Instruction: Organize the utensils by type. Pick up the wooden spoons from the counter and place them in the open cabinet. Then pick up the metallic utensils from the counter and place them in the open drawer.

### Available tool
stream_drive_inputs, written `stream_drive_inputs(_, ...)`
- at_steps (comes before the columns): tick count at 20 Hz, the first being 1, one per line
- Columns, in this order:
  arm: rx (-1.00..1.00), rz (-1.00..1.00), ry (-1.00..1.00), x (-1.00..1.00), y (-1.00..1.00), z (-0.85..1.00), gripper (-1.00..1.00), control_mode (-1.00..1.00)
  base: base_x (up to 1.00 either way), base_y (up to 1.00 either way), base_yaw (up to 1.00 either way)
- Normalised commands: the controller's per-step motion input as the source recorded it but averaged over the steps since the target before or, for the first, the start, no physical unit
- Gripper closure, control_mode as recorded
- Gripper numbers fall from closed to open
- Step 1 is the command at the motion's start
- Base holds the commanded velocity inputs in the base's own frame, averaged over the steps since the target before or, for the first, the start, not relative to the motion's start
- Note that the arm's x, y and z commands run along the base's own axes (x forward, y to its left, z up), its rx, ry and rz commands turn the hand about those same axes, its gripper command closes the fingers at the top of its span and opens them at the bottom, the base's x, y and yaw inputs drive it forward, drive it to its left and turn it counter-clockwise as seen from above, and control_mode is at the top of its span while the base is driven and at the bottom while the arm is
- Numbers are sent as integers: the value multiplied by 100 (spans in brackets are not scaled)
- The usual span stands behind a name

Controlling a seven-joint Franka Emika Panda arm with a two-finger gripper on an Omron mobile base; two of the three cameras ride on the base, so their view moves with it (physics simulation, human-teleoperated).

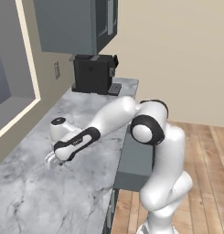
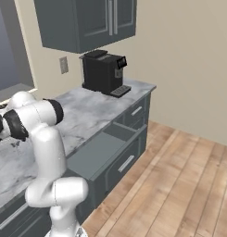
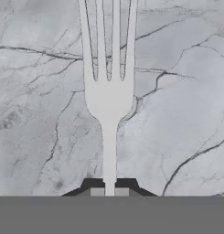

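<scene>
My gripper [image 3: 109, 192] is pinched on the fork [image 3: 109, 98] handle; it's thin, stiff, light, slick metal, likely to pivot.

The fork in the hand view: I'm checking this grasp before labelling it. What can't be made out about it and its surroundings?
- Hand view: the fork has its tine tips cut off by the top edge, and its handle end is hidden between the shut fingers.
- Left base view: the forearm hides the gripper.
- Right base view: the open drawer has its inside partly hidden by the arm.
</scene>
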Motion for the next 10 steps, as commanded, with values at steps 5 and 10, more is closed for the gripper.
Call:
stream_drive_inputs(5,18,-52,-16,-22,-32,45,100,-100,0,0,0)
stream_drive_inputs(10,20,-62,-17,-13,-26,43,100,-100,0,0,0)
